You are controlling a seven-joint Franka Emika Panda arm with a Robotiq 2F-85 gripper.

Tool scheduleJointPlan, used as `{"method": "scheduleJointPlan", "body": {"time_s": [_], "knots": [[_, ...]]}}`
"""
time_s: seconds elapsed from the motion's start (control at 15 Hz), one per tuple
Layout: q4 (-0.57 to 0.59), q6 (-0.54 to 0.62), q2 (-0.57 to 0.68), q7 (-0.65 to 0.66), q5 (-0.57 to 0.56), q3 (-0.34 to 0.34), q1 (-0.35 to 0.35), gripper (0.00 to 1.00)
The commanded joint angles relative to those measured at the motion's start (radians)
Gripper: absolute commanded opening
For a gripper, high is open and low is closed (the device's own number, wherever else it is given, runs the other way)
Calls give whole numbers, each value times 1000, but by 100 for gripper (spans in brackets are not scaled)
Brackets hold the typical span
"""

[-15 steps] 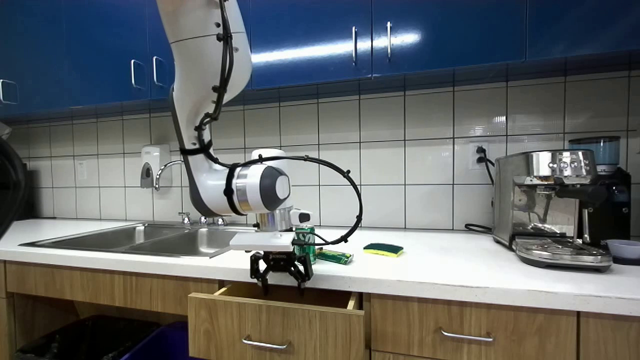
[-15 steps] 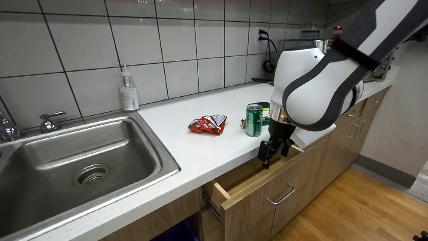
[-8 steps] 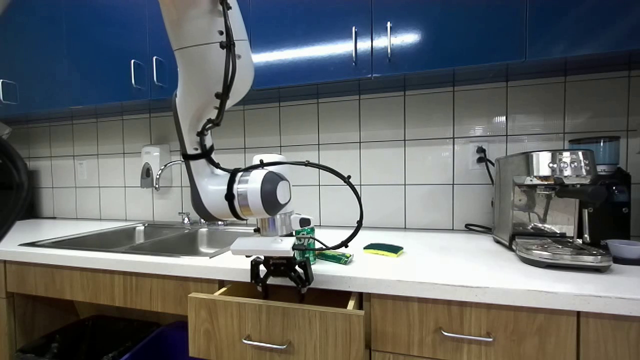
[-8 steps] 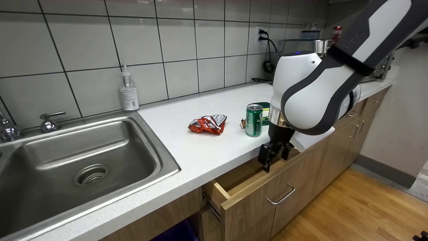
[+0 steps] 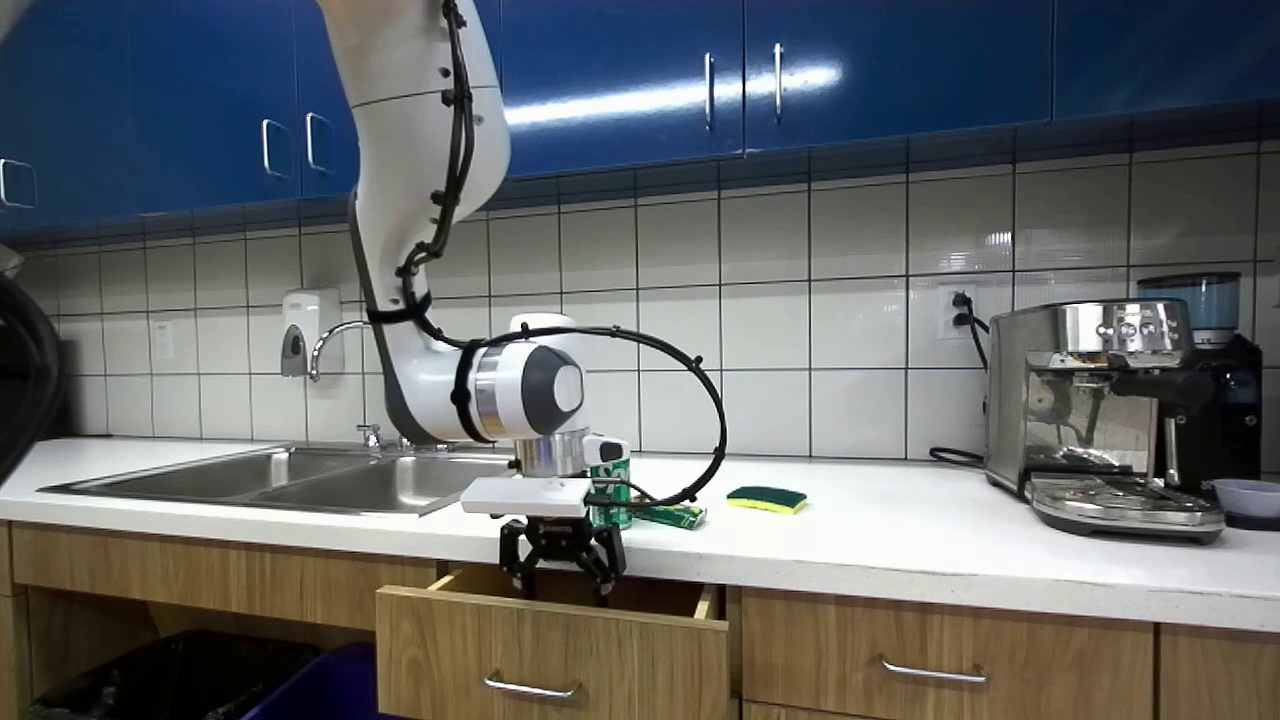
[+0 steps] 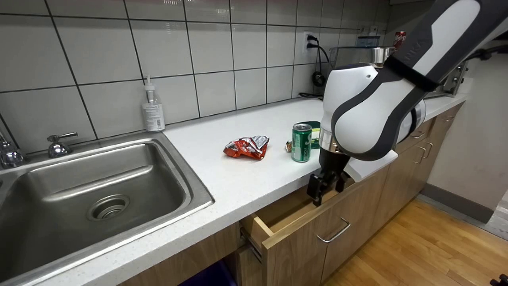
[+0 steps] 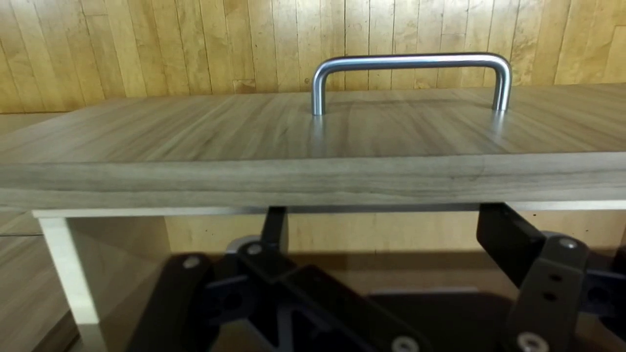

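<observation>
Wooden drawer, below spread claw, fingertips within

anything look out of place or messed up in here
A crumpled red wrapper lies on the counter between the sink and the green can, looking like rubbish. The drawer stands open, which seems deliberate with the claw at its mouth. The can is upright and no spill shows.
</observation>
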Motion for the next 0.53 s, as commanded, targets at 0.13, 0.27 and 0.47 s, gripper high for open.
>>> {"method": "scheduleJointPlan", "body": {"time_s": [0.13, 0.27, 0.47], "knots": [[27, -113, -9, -75, 52, 27, -24, 100], [32, -137, -10, -82, 55, 24, -22, 100], [34, -158, -12, -75, 49, 17, -16, 100]]}}
